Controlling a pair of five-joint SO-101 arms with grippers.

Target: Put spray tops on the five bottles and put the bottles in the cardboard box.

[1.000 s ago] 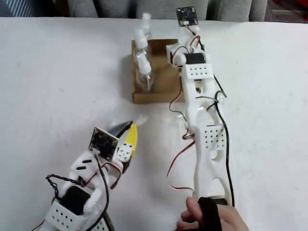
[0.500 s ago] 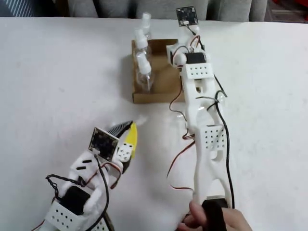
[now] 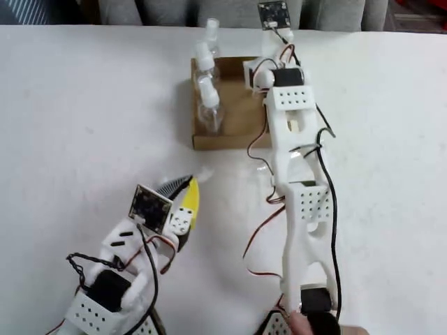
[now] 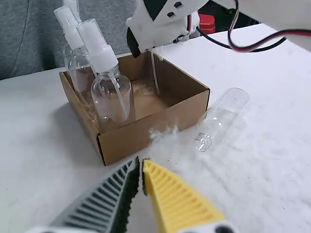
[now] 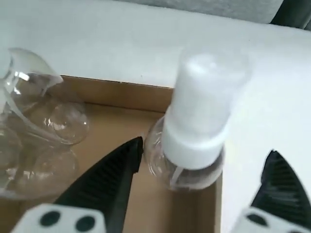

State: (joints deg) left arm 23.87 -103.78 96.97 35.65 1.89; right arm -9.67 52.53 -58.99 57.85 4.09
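The cardboard box (image 3: 225,137) holds three clear bottles with white spray tops (image 3: 209,105) along one wall (image 4: 111,92). A further topped bottle (image 5: 194,131) stands in a box corner between the wide-apart fingers of my right gripper (image 5: 204,150), which is open around it. From the left wrist, that gripper (image 4: 160,26) hangs over the box (image 4: 141,131). One uncapped bottle (image 4: 221,119) lies on the table beside the box. My left gripper (image 3: 184,190) rests on the table well short of the box, its grey and yellow fingers (image 4: 165,194) shut on nothing.
A person's hand (image 3: 307,326) grips the base of the right arm (image 3: 290,105) at the near table edge. A small white fluff (image 4: 163,133) lies in front of the box. Bare white tabletop spreads to the left and far right.
The right arm has slid a little toward the far side of the box. The hand at its base has dropped lower. The left arm has not moved.
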